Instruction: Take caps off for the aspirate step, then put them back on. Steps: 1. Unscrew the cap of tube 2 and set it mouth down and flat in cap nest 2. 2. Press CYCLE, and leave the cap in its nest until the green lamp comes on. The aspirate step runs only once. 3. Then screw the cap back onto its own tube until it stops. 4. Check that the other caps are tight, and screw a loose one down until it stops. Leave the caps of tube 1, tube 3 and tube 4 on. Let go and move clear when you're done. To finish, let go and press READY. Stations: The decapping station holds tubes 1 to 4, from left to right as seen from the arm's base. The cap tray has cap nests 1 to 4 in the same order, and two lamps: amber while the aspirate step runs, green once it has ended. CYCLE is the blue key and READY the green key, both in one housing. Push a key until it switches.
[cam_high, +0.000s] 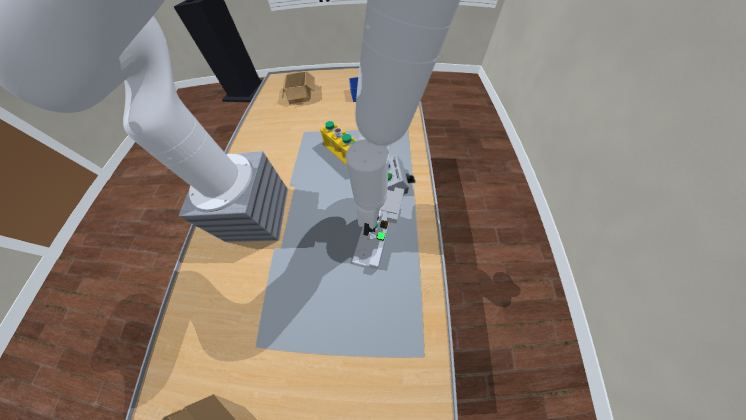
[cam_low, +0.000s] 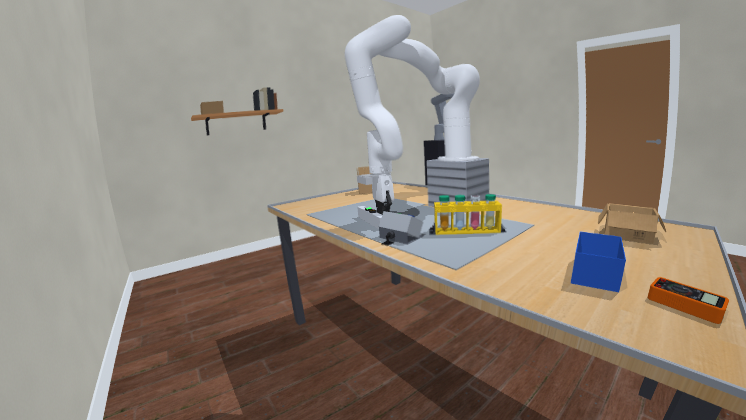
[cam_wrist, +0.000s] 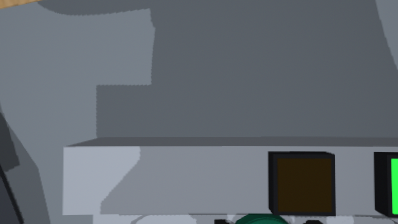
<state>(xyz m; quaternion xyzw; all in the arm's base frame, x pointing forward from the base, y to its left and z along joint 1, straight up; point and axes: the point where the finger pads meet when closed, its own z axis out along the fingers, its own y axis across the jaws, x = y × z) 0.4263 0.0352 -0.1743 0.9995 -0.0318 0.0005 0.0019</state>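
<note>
The green cap (cam_wrist: 260, 219) sits in a nest of the grey cap tray (cam_wrist: 175, 175) (cam_high: 365, 255) (cam_low: 365, 212). My gripper (cam_wrist: 265, 221) (cam_high: 373, 229) (cam_low: 383, 208) is down over it, pointing straight down. Its fingertips stand on either side of the cap with small gaps showing, so it is open around the cap. The tray's green lamp (cam_wrist: 392, 185) (cam_high: 381, 235) is lit and the amber lamp (cam_wrist: 302, 182) is dark. The yellow tube rack (cam_high: 338, 148) (cam_low: 468, 216) holds one uncapped tube (cam_low: 475, 199) among three with green caps. The grey key housing (cam_high: 396, 174) (cam_low: 399, 226) stands between tray and rack.
The arm's ribbed pedestal (cam_high: 234, 198) (cam_low: 458, 180) stands on the table beside the grey mat (cam_high: 339, 313). A blue bin (cam_low: 597, 260), an open cardboard box (cam_low: 631, 221) (cam_high: 297, 88) and an orange multimeter (cam_low: 686, 298) lie at the table's far end.
</note>
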